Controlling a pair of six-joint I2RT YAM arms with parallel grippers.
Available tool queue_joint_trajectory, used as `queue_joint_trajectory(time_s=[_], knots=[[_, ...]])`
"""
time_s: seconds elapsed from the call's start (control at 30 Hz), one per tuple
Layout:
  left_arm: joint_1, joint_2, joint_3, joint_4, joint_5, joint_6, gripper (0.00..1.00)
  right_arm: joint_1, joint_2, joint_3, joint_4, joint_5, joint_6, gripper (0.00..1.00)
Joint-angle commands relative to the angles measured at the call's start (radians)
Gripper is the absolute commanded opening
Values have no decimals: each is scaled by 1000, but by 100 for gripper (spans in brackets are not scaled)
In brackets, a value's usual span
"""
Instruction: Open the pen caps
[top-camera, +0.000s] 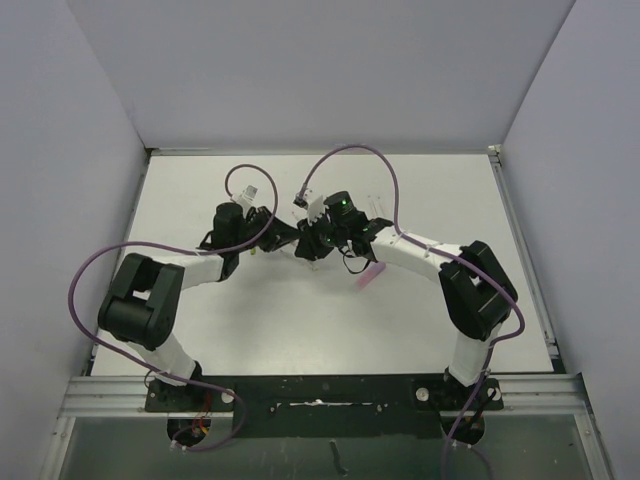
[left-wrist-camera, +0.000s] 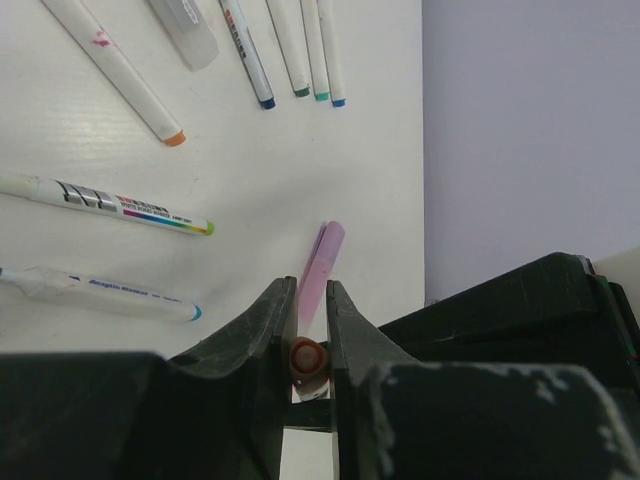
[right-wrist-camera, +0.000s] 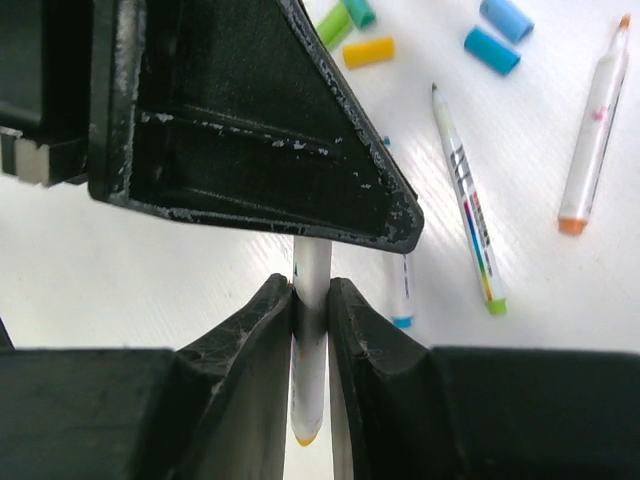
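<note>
Desk edges: the white desk (top-camera: 300, 330) meets grey walls on the left, rear and right; open surface lies between the grippers and the arm bases.
Arm pose: both arms fold inward with elbows out and meet above mid-desk.
Left gripper (left-wrist-camera: 310, 295): fingers clenched on an orange cap (left-wrist-camera: 308, 357).
Right gripper (right-wrist-camera: 311, 290): fingers clamped on a white pen barrel (right-wrist-camera: 312, 265).
Loose caps: a yellow cap (right-wrist-camera: 368, 52), two green caps and two blue caps (right-wrist-camera: 492, 50) lie on the desk, near one another.

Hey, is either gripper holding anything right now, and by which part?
Yes, both. The right gripper pinches a white pen barrel across its shaft. The left gripper clamps an orange end, probably that pen's cap.
</note>
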Motion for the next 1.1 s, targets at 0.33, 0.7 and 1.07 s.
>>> queue_joint_trajectory(time_s=[0.33, 0.7, 1.07], knots=[[293, 51, 148, 30, 21, 11, 0, -24, -165, -97, -41, 38, -48, 0], [300, 26, -32, -17, 11, 30, 0, -48, 9, 74, -135, 345, 9, 0], [307, 65, -83, 13, 19, 30, 8, -52, 123, 121, -174, 462, 90, 0]])
